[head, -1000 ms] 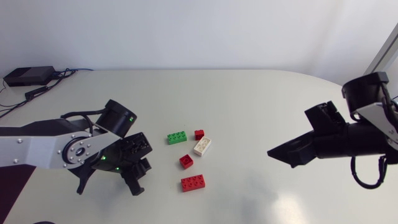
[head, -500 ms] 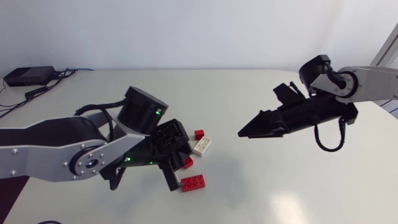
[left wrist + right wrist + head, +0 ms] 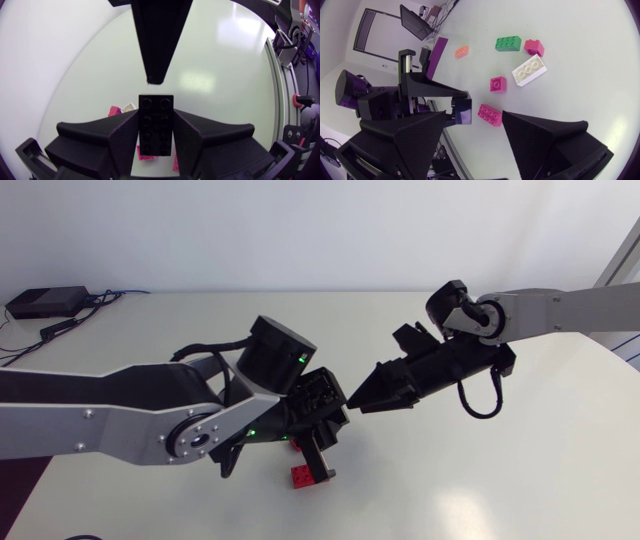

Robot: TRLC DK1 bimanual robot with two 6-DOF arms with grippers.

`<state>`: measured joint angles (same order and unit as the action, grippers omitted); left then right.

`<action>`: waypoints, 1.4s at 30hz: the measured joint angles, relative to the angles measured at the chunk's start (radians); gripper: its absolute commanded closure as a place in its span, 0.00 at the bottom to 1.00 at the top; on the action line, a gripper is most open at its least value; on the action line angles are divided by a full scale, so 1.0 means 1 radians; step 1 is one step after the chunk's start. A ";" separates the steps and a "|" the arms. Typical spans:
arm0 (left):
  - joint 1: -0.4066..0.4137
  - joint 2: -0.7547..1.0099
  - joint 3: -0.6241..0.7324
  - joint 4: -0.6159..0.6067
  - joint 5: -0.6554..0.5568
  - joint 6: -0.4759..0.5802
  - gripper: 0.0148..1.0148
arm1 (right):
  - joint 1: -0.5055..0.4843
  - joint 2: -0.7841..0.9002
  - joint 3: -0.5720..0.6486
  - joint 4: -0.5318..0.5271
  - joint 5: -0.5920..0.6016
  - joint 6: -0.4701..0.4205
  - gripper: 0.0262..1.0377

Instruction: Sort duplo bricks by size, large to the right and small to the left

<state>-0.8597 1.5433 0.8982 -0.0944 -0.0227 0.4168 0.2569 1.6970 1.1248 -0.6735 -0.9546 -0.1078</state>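
My left gripper (image 3: 322, 442) hovers over the middle of the table, shut on a long dark brick (image 3: 156, 131) held lengthwise between its fingers (image 3: 125, 137). My right gripper (image 3: 358, 402) points at it from the right, open, with its tips just short of the brick's end (image 3: 462, 111). On the table below lie a green long brick (image 3: 508, 43), a white long brick (image 3: 530, 70), a red long brick (image 3: 490, 115) and two small red bricks (image 3: 497, 84) (image 3: 534, 47). In the head view my left arm hides most of them; only the red long brick (image 3: 300, 476) and a bit of a small red one show.
A small orange piece (image 3: 461, 51) lies on the table to the left of the green brick. A black box with cables (image 3: 45, 302) sits at the far left corner. The tabletop (image 3: 480, 480) is white and rounded at the right.
My left arm has swung from the left to over the brick cluster, hiding the green and white bricks. My right arm has come in from the right until its tips nearly meet my left gripper.
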 measured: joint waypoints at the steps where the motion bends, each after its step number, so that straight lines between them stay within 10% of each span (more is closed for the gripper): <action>1: -0.005 0.008 0.008 0.006 0.000 -0.002 0.77 | 0.006 0.004 0.004 -0.001 -0.004 0.001 0.23; 5: -0.021 0.033 0.027 0.028 0.000 -0.012 0.77 | 0.034 0.014 0.010 -0.001 -0.008 0.005 0.24; 10: -0.024 0.043 0.037 0.039 0.000 -0.019 0.73 | 0.061 0.031 0.010 0.001 -0.024 0.008 0.75; 12: -0.024 0.043 0.037 0.048 0.000 -0.019 0.70 | 0.060 0.034 0.010 0.007 -0.031 0.008 0.78; 14: -0.024 0.043 0.037 0.050 0.000 -0.023 0.58 | 0.060 0.034 0.009 0.018 -0.034 0.009 0.81; 17: -0.020 0.043 0.037 0.051 0.000 -0.026 0.04 | 0.057 0.034 0.000 0.042 -0.034 0.019 0.85; 29: 0.114 -0.066 0.025 -0.076 0.016 -0.008 0.02 | -0.093 0.026 -0.034 0.064 -0.034 0.022 0.84; 42: 0.608 -0.165 -0.132 -0.334 -0.025 0.372 0.03 | -0.361 -0.064 -0.136 0.115 0.399 -0.130 0.82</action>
<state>-0.2516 1.3785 0.7666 -0.4286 -0.0479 0.7887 -0.1040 1.6325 0.9890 -0.5583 -0.5552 -0.2379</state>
